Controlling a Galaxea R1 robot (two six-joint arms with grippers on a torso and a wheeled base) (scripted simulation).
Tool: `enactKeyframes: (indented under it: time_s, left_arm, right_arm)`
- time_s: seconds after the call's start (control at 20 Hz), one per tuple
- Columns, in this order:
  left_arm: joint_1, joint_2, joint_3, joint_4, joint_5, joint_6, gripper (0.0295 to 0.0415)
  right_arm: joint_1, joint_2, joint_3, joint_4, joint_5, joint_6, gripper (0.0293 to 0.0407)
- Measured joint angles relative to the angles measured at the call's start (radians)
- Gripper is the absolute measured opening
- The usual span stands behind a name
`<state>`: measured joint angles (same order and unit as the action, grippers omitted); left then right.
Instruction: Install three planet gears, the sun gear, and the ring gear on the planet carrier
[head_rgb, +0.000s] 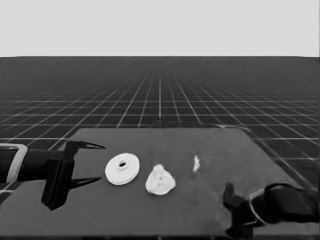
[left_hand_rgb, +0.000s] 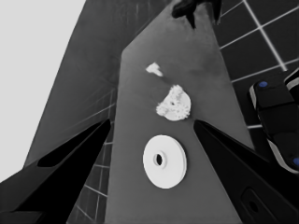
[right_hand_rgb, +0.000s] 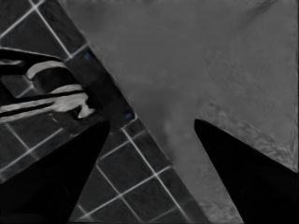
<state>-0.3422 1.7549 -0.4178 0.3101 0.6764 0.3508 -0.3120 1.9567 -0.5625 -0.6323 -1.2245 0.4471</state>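
Both grippers, left (head_rgb: 85, 164) and right (head_rgb: 235, 212), wait spread and empty, apparently between steps, flanking the larger round part (head_rgb: 122, 168), beside which the gear-loaded smaller round part (head_rgb: 160, 180) sits.

Flat, even light, no visible source. White parts read bright against the dim surface (head_rgb: 210, 200); the larger round part (head_rgb: 122, 169) shows faint shading at its rim. No cast shadows, no glare. Soft smeared edges throughout, mottled texture on the surface in the right wrist view.
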Motion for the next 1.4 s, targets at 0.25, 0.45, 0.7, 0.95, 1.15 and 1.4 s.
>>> enactKeyframes:
  time_s: [0.25,0.45,0.7,0.95,1.15,1.4]
  left_arm:
    - [0.0,0.0,0.0,0.0,0.0,0.0,0.0385]
    - [0.235,0.649,-0.635,0.155,0.852,-1.203,0.0403]
    - [0.257,0.862,-1.238,-0.209,0.827,-1.275,0.0385]
    - [0.407,0.924,-1.397,-0.127,0.736,-1.22,0.0385]
    - [0.436,0.942,-1.44,-0.109,0.711,-1.202,0.0385]
    - [0.439,0.945,-1.445,-0.107,0.708,-1.2,0.0348]
  right_arm:
    - [-0.04,-0.185,0.164,-0.061,0.041,-0.122,0.0385]
    - [-0.042,-0.196,0.174,-0.065,0.044,-0.13,0.0385]
    - [-0.043,-0.197,0.176,-0.065,0.044,-0.131,0.0385]
    - [-0.043,-0.197,0.176,-0.065,0.044,-0.131,0.0385]
    - [-0.043,-0.197,0.176,-0.065,0.044,-0.131,0.0385]
    - [-0.043,-0.197,0.176,-0.065,0.044,-0.131,0.0385]
